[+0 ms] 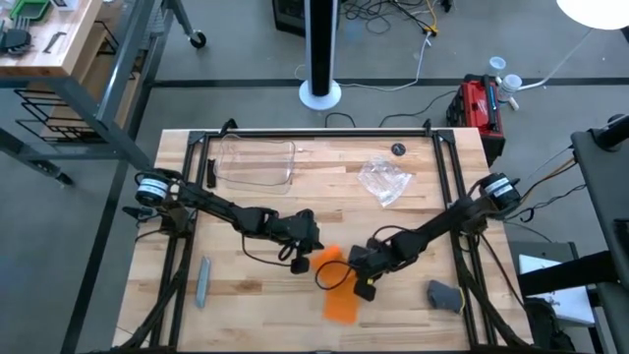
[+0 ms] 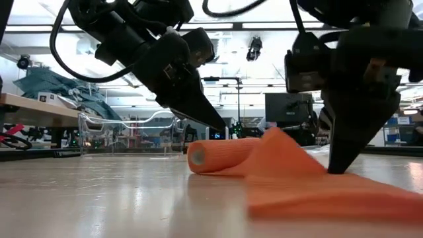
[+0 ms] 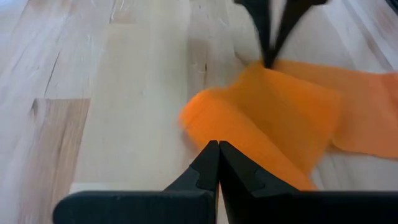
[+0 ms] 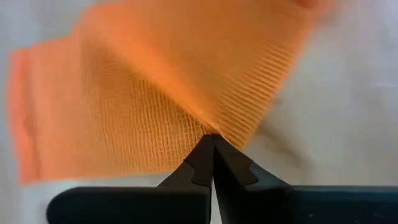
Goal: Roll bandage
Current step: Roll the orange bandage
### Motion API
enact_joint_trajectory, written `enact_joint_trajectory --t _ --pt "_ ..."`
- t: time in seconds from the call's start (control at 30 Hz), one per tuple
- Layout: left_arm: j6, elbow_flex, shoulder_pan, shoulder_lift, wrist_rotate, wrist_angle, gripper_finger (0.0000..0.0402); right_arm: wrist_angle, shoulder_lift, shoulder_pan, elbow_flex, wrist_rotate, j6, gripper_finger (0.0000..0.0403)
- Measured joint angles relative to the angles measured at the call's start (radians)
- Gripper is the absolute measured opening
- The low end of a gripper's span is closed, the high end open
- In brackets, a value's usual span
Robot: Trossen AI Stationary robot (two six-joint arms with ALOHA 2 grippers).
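The orange bandage (image 1: 337,285) lies on the wooden table near its front edge. One end is wound into a small roll (image 2: 201,157), and the loose strip (image 2: 324,192) runs flat from it toward the near right. My left gripper (image 1: 305,258) is shut just above the roll. My right gripper (image 1: 358,265) is shut on the strip just right of the roll, where the cloth rises in a peak (image 2: 274,135). My left gripper hovers just above the roll with its shut fingertips, slanting down from the table's left. The roll rests on the table. My right gripper pinches a small fold of the strip (image 4: 205,121) between its fingertips, slanting down from the right. The cloth puckers toward the tips; the rest lies on the table.
A clear plastic tray (image 1: 254,162) and crinkled clear wrap (image 1: 383,180) lie at the back. A grey bar (image 1: 202,280) lies at the near left and a grey lump (image 1: 444,295) at the near right. A small black disc (image 1: 397,149) sits at the far edge.
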Motion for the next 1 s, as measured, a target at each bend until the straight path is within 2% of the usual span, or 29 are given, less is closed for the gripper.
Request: enact_joint_trajectory --t 0.13,0.23,0.37,0.63,0.83,1.0 --pt "-0.053 0.0 -0.001 0.0 0.0 0.005 0.0 -0.059 -0.075 0.005 -0.004 0.018 0.002 0.0" --pt "-0.087 0.0 -0.002 0.0 -0.001 0.008 0.0 -0.048 -0.129 0.032 -0.001 0.03 0.032 0.0" --pt "-0.126 0.0 -0.004 0.0 -0.027 0.008 0.0 0.016 -0.145 0.091 -0.001 0.106 0.087 0.0" --pt "-0.15 0.001 -0.007 0.0 -0.051 0.011 0.0 0.193 -0.019 0.192 0.001 0.18 0.193 0.0" --pt "-0.151 0.001 -0.007 0.0 -0.055 0.017 0.0 0.157 0.05 0.2 0.032 0.168 0.239 0.0" --pt "-0.149 0.001 -0.007 0.0 -0.056 0.018 0.0 0.01 0.08 0.199 0.093 0.172 0.275 0.0"
